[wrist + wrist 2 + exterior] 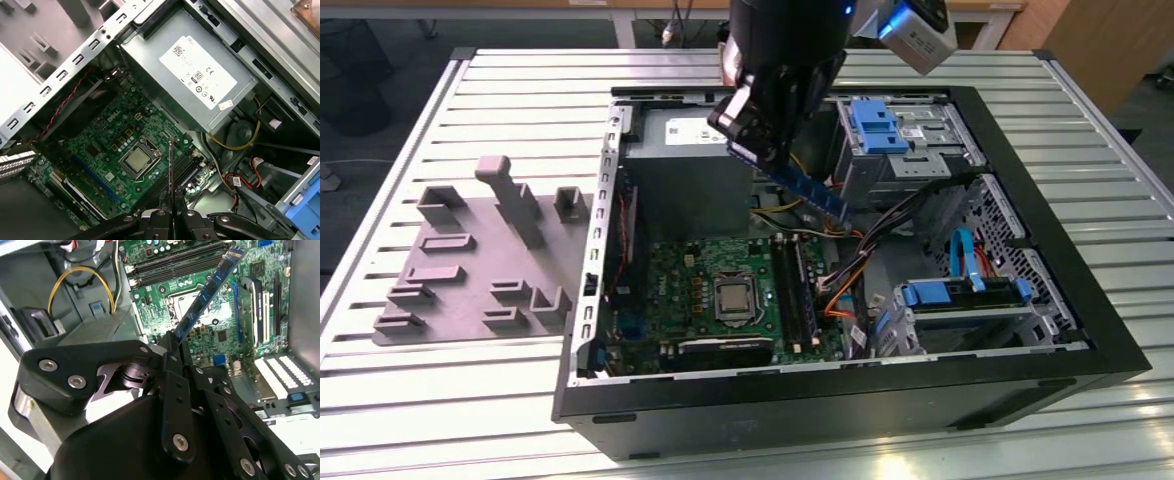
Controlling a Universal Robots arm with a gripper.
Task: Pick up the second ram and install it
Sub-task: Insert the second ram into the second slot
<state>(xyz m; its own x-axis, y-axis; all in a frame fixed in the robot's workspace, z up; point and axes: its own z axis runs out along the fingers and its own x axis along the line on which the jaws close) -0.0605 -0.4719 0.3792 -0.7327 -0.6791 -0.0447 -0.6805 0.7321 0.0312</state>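
Black bolted metal jaws are closed on one end of the second ram, a thin flat blue-green stick with dark chips, tilted above the open black case on the ribbed counter. The second wrist view shows its chipped face over the green motherboard. The first wrist view shows it edge-on. Its clamped end is hidden.

Both wrist views above motherboard

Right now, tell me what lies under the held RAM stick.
Under the RAM stick lies the motherboard: its CPU socket and black memory slots. Its clamped end hides in the jaws.
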